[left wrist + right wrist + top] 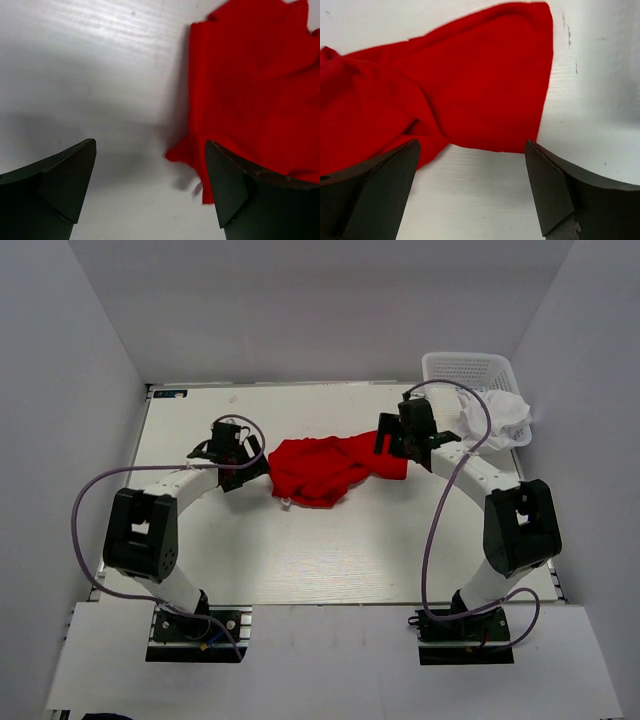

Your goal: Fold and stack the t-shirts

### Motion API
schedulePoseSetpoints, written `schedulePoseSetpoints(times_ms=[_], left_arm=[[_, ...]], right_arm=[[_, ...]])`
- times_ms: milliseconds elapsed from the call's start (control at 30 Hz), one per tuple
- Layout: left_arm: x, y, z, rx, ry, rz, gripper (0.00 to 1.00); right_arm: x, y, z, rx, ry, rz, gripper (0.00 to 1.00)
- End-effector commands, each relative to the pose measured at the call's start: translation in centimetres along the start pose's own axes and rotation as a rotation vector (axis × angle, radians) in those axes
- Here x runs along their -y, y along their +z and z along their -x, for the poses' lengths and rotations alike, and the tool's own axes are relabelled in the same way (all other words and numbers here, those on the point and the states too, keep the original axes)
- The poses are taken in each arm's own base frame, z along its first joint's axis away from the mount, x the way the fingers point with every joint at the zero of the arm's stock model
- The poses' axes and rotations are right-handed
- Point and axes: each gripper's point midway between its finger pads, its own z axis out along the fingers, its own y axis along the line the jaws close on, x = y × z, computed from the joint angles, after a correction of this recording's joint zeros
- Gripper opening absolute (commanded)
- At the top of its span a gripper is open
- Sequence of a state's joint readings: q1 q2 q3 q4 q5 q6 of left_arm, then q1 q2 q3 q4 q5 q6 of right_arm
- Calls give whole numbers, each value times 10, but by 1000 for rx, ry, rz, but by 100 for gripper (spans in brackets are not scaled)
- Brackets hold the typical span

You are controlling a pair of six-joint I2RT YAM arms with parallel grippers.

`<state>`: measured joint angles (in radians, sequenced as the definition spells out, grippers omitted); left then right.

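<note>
The red t-shirt (325, 469) lies crumpled on the middle of the table. The white t-shirt (497, 418) hangs over the front of the mesh basket at the back right. My left gripper (250, 468) is open and empty at the red shirt's left edge; in the left wrist view (150, 170) the red cloth (250, 85) lies ahead and its corner reaches my right finger. My right gripper (392, 445) is open and empty at the shirt's right end; in the right wrist view (472, 167) the red cloth (470, 95) lies just beyond the fingertips.
A white mesh basket (468, 367) stands at the table's back right corner. White walls close in the table on the left, back and right. Purple cables loop from both arms.
</note>
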<state>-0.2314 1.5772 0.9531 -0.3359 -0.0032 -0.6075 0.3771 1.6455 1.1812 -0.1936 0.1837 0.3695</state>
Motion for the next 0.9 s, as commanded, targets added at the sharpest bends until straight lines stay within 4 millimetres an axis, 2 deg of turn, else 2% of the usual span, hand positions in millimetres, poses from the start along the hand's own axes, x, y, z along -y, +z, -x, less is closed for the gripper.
schedulePoseSetpoints(times_ms=[0, 100, 200, 233, 267, 300, 333, 367, 400, 433, 467, 533, 600, 667, 733, 767, 800, 833, 867], left_arm=[[33, 10, 32, 50, 43, -95, 98], [39, 31, 37, 37, 56, -102, 95], [46, 44, 30, -18, 75, -141, 85], [44, 52, 27, -34, 74, -131, 74], [45, 54, 22, -53, 74, -141, 68], [52, 54, 26, -40, 76, -176, 63], [52, 58, 17, -65, 76, -190, 53], [58, 59, 3, -110, 92, -239, 49], [60, 59, 2, -110, 93, -254, 44], [62, 60, -3, -114, 100, -259, 36], [63, 60, -14, -140, 107, -266, 20], [63, 57, -13, -122, 110, -278, 0], [61, 58, -15, -122, 110, -278, 0], [64, 49, -3, -76, 113, -274, 0], [63, 41, 6, -33, 114, -259, 0], [66, 29, 23, 34, 115, -246, 0], [67, 22, 31, 67, 115, -242, 0], [68, 15, 38, 97, 114, -241, 0], [69, 8, 47, 133, 112, -232, 0]], right_arm=[[13, 6, -15, -46, 3, -68, 90], [26, 14, -30, -75, 5, -133, 90], [36, 22, -37, -89, 18, -182, 90], [38, 25, -40, -96, 21, -195, 90], [41, 29, -44, -104, 27, -209, 90], [42, 29, -44, -113, 34, -223, 90], [46, 36, -46, -119, 50, -259, 90], [47, 38, -49, -131, 52, -264, 90], [45, 39, -44, -128, 56, -261, 90], [43, 42, -43, -130, 57, -260, 90], [42, 47, -47, -143, 57, -262, 90], [45, 53, -52, -156, 70, -274, 90], [47, 61, -60, -183, 81, -283, 90], [49, 64, -59, -194, 104, -294, 89], [52, 70, -68, -228, 115, -299, 64], [51, 70, -69, -232, 118, -290, 53], [46, 71, -70, -241, 125, -256, 41], [44, 70, -66, -233, 132, -247, 1], [40, 65, -58, -212, 136, -232, 0]])
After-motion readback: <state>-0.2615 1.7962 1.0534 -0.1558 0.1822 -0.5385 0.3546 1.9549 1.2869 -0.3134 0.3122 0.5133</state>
